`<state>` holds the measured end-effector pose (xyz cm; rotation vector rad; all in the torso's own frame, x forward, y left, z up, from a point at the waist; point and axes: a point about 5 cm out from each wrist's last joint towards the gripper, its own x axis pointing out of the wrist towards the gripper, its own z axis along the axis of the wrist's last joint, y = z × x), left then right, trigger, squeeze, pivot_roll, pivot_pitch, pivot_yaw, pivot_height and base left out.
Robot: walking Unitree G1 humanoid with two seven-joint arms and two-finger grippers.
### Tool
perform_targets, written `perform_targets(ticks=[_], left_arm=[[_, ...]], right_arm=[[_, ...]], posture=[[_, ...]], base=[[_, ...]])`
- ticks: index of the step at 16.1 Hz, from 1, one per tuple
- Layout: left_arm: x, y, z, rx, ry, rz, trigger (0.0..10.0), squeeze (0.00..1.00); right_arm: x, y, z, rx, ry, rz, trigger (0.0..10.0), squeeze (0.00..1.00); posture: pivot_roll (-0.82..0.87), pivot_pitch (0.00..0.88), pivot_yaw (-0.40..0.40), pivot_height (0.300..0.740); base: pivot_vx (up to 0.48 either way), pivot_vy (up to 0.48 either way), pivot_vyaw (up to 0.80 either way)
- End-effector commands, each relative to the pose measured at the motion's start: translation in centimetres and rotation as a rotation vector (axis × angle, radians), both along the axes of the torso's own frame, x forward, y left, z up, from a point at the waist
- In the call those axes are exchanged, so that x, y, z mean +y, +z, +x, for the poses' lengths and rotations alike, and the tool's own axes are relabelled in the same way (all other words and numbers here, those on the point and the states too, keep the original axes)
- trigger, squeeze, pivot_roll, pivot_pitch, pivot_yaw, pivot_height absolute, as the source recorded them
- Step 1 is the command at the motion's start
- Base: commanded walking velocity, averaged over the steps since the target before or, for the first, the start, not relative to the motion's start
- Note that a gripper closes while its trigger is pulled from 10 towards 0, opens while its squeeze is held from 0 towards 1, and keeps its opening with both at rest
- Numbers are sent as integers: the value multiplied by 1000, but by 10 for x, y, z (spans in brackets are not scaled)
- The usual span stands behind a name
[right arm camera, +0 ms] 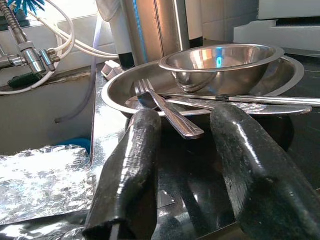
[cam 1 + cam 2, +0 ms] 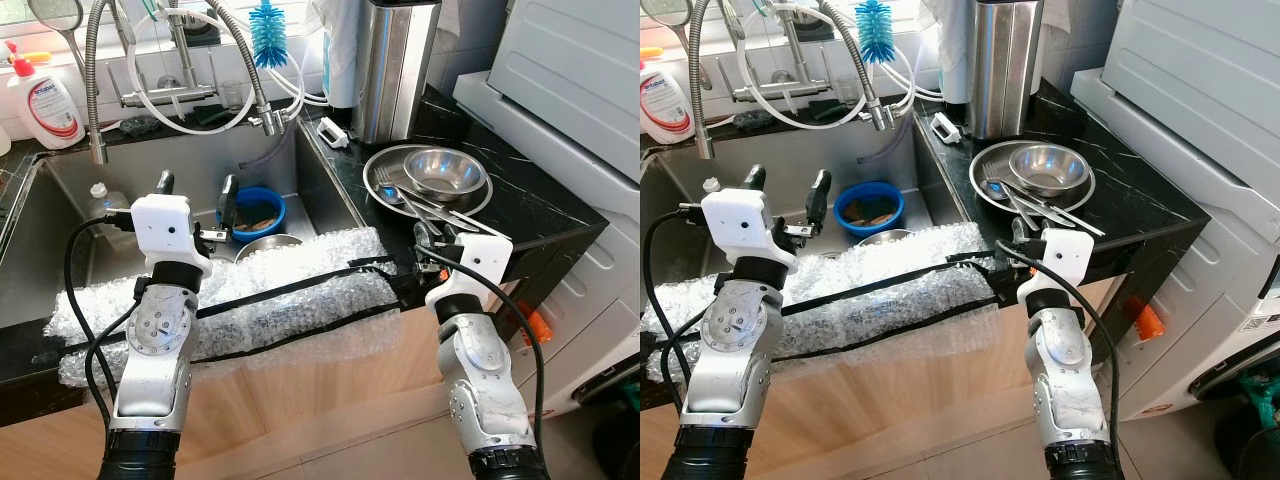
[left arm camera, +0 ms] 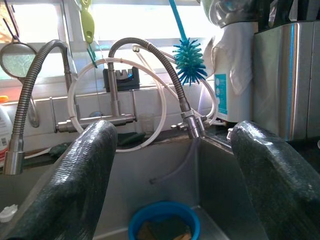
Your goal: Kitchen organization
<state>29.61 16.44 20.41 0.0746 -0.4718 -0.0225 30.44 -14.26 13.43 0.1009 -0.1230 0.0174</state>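
Black counter (image 2: 540, 215) beside sink (image 2: 60, 250): cutlery (image 1: 172, 112) is lying in a steel plate (image 2: 385, 195), handles angled toward the right gripper (image 2: 432, 243), which is being held open and empty just short of them. Left gripper (image 2: 195, 195), open, is being held over the sink, farther off.

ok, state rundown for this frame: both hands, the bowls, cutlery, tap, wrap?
left hand: open, empty, raised over the sink
right hand: open, empty, at the counter edge facing the cutlery
steel bowl: upright, sitting in the steel plate
fork: lying on the plate rim, handle toward the right hand
blue bowl: upright in the sink, something brown inside
bubble wrap: draped along the sink's front edge
tap: no water visible
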Motion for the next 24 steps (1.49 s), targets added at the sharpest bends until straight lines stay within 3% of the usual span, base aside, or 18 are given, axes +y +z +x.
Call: perform_targets(ticks=[1, 3, 4, 5, 18, 24], left_arm=[[-2, 0, 1, 0, 4, 12, 10000, 0], [-2, 0, 1, 0, 4, 11, 10000, 0], [-2, 0, 1, 0, 4, 12, 10000, 0], [-2, 0, 1, 0, 4, 12, 10000, 0], [-2, 1, 2, -6, 8, 14, 10000, 0], [-2, 2, 2, -15, 8, 16, 10000, 0]], right_arm=[[3, 0, 2, 0, 4, 2, 10000, 0], [2, 0, 3, -1, 4, 2, 10000, 0], [3, 1, 3, -2, 4, 4, 2588, 0], [3, 1, 3, -3, 5, 4, 0, 0], [7, 5, 5, -19, 34, 13, 0, 0], [14, 24, 4, -144, 76, 52, 0, 0]], posture=[[-97, 0, 28, 740], [-97, 0, 27, 740], [-97, 0, 28, 740], [-96, 0, 28, 740], [-95, 0, 26, 740], [-96, 0, 28, 740]], base=[[0, 0, 0], [0, 0, 0], [0, 0, 0], [0, 0, 0], [0, 0, 0], [0, 0, 0]])
